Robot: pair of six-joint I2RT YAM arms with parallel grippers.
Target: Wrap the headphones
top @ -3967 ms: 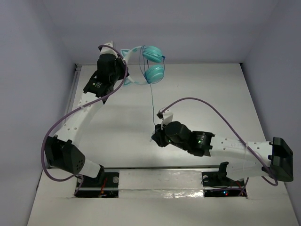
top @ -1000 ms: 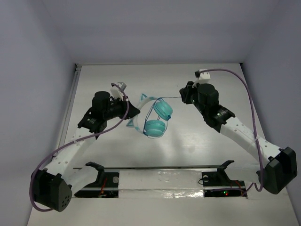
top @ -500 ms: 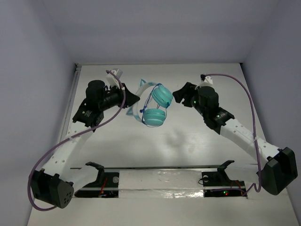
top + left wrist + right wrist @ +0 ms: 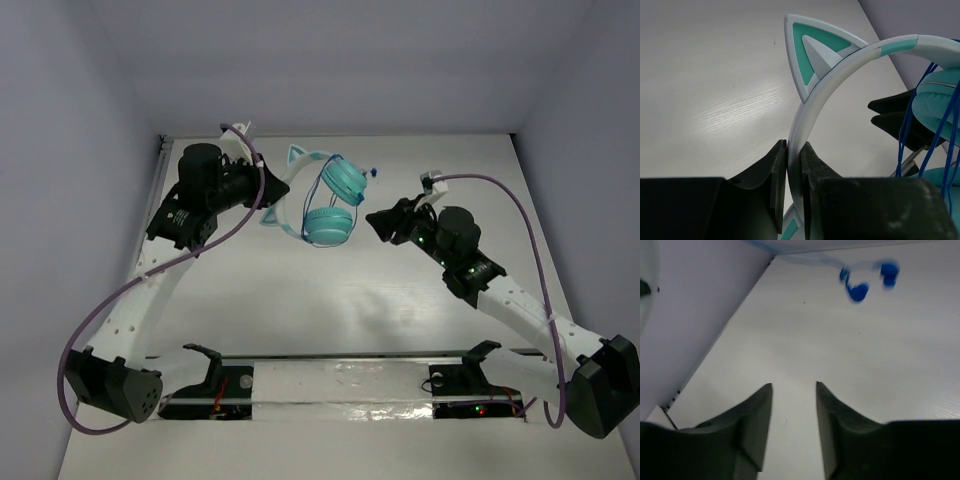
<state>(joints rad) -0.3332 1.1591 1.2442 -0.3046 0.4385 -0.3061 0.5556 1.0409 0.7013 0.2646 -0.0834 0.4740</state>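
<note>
The teal headphones [image 4: 326, 205] hang in the air over the back middle of the table, with the dark-blue cord [image 4: 340, 200] looped round the two earcups. My left gripper [image 4: 268, 196] is shut on the pale headband [image 4: 801, 131], just below a cat-ear point [image 4: 810, 50]; the cord loops [image 4: 935, 125] show at the right of that view. The cord's blue end [image 4: 372, 172] dangles free; it shows blurred in the right wrist view [image 4: 860, 284]. My right gripper [image 4: 377, 221] is open and empty just right of the earcups, its jaws [image 4: 794, 390] apart over bare table.
The white table [image 4: 340, 300] is closed in by pale walls at the back and sides. A thick purple cable [image 4: 520, 200] arcs over my right arm, another [image 4: 110, 300] along my left arm. A metal rail [image 4: 340, 372] runs along the near edge.
My left gripper carried the headphones toward the near side. My right gripper moved up and toward the back, then let go of the cord and opened; the cord end now dangles free.
</note>
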